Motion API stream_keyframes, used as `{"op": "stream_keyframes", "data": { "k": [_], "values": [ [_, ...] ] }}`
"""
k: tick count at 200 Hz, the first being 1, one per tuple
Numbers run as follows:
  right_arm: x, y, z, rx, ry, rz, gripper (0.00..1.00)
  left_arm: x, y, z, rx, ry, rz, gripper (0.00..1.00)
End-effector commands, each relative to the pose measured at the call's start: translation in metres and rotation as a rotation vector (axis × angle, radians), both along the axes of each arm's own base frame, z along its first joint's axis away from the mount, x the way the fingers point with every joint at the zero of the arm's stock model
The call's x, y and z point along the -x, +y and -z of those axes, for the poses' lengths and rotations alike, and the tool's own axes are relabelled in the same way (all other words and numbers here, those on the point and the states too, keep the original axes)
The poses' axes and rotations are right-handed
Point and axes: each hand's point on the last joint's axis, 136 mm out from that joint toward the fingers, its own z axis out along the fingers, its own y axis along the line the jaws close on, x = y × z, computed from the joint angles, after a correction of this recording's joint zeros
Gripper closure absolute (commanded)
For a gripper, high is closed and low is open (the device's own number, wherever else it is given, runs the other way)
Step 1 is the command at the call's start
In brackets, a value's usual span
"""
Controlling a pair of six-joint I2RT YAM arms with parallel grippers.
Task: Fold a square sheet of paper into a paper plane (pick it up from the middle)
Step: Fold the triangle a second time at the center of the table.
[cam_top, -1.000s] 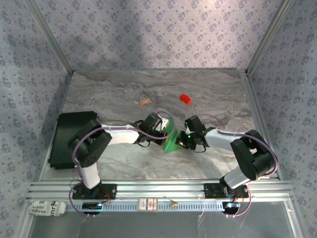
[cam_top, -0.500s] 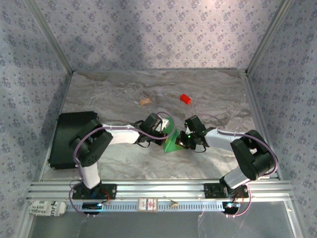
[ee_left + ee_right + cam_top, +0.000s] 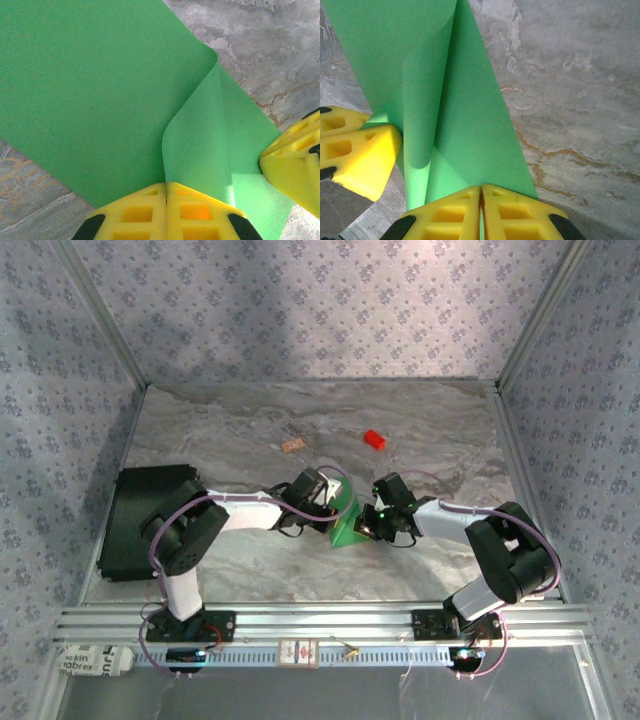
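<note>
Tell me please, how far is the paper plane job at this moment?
Done: the green sheet is picked up, with the left gripper shut on its edge and the right gripper still slightly open. In hand: a fold, one flap curling over in a soft roll without a sharp crease. Left: pressing that crease and all later folds; no pointed dart shape yet.

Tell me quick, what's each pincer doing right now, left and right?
Left pincer: closed, pinching the green paper at a curled-over fold.
Right pincer: still slightly open, with the same green paper between its fingers.
</note>
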Motion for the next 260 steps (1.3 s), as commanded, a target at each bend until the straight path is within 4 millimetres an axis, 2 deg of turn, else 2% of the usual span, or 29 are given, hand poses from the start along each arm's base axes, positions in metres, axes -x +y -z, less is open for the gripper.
{"op": "stream_keyframes", "data": {
  "k": [1, 30, 52, 69, 112, 192, 260],
  "values": [
    [0.010, -0.008, 0.008, 0.031, 0.042, -0.001, 0.88, 0.002, 0.006, 0.015, -0.047, 0.020, 0.011, 0.98],
    [-0.004, 0.003, -0.015, -0.072, -0.024, 0.020, 0.88, 0.002, 0.007, 0.016, -0.050, 0.024, 0.013, 0.98],
    [-0.013, 0.013, -0.032, -0.160, -0.073, 0.038, 0.95, 0.003, 0.007, 0.016, -0.050, 0.027, 0.014, 0.98],
    [-0.019, 0.019, -0.037, -0.203, -0.087, 0.049, 0.99, 0.003, 0.007, 0.016, -0.051, 0.026, 0.015, 0.98],
    [-0.034, 0.030, -0.043, -0.273, -0.102, 0.074, 0.99, 0.005, 0.006, 0.019, -0.052, 0.037, 0.025, 0.98],
    [-0.042, 0.037, -0.028, -0.300, -0.066, 0.083, 0.99, 0.007, 0.008, 0.022, -0.065, 0.047, 0.032, 0.98],
    [-0.027, 0.017, 0.007, -0.239, 0.002, 0.120, 0.99, 0.006, 0.009, 0.023, -0.068, 0.051, 0.032, 0.99]
  ]
}}
